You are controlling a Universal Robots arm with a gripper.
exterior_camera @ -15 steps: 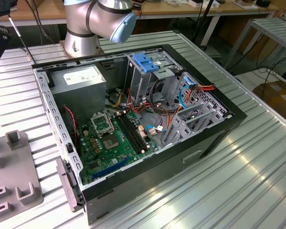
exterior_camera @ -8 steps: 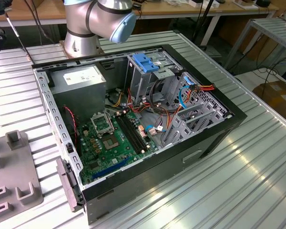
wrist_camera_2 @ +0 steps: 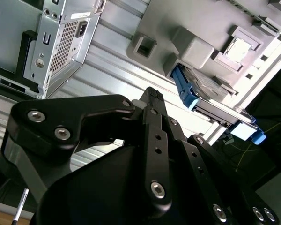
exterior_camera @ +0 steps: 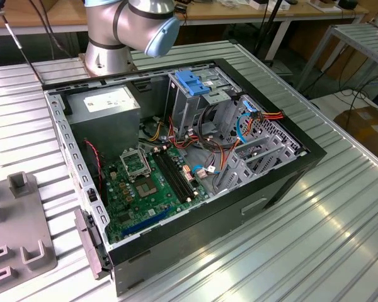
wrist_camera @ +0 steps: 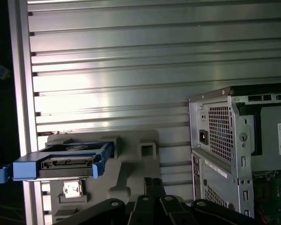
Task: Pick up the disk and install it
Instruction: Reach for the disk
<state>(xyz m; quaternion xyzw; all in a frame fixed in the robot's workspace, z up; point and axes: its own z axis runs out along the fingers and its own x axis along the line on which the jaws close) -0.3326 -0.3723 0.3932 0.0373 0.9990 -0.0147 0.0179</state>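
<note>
The disk [wrist_camera: 61, 162] is a dark flat drive with blue side rails. It stands on edge in a slot of a grey holder [wrist_camera: 131, 164] on the ribbed metal table. In the second wrist view the disk [wrist_camera_2: 210, 101] sits in the same holder [wrist_camera_2: 196, 28], beyond my gripper. My gripper [wrist_camera: 154, 182] hangs above the table between the holder and the open computer case [wrist_camera: 225, 140]. Its black fingers [wrist_camera_2: 152, 96] lie close together with nothing between them, well apart from the disk.
In the exterior view the open computer case [exterior_camera: 283, 182] lies on its side. It holds a green motherboard [exterior_camera: 148, 182], a grey power supply [exterior_camera: 107, 107] and a metal drive cage with a blue top [exterior_camera: 192, 82]. The arm's base [exterior_camera: 113, 38] stands behind it, and the grey holder [exterior_camera: 19, 239] lies at that view's left.
</note>
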